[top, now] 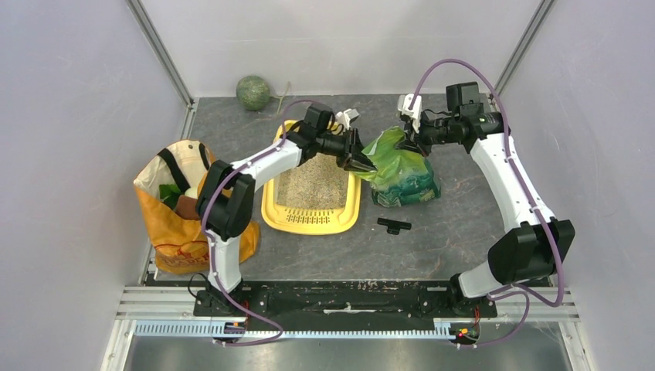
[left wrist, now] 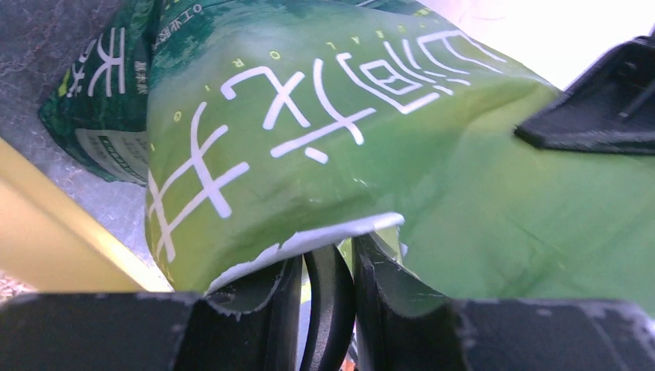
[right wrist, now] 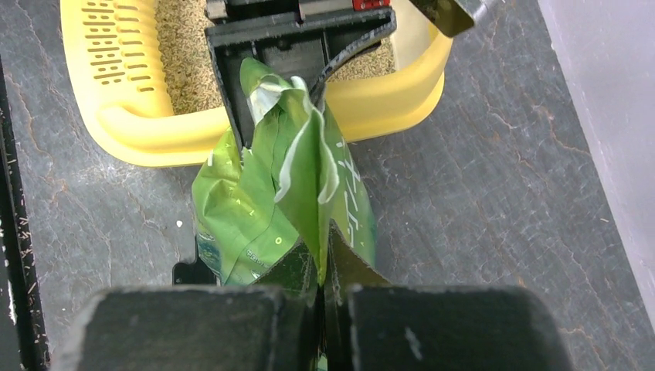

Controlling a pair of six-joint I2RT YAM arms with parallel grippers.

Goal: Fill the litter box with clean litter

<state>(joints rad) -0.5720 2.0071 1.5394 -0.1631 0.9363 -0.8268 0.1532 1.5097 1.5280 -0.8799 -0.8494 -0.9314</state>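
Dark grey stone-patterned table (top: 463,232), enclosed by pale walls (top: 347,39), with a black rail (top: 347,297) carrying both arm bases at the near edge. Item one, small black object (top: 394,225), lay flat on the table, apart from everything else. Item two, orange shopping bag (top: 181,212), stood at the left edge, open at the top. Item three, litter box (top: 272,210), lay centre-left with its slotted grille (top: 313,219) at the near end; clean litter (top: 313,185) covered the floor of the tray beyond the grille. Item four, glossy green bag (top: 402,178) with white lettering, stood on the table just beside the right side of the litter box, its top leaning toward the tray. Left gripper (top: 361,161) was over the box's far right rim, its fingers (left wrist: 263,297) nearly together and holding a curved black piece under the torn white-edged lip of the green bag on the side facing the tray. Right gripper (top: 409,143) was clamped tight on the opposite side of the bag's top, well right of the litter. Item five, green ball (top: 252,92), rested at the far edge.
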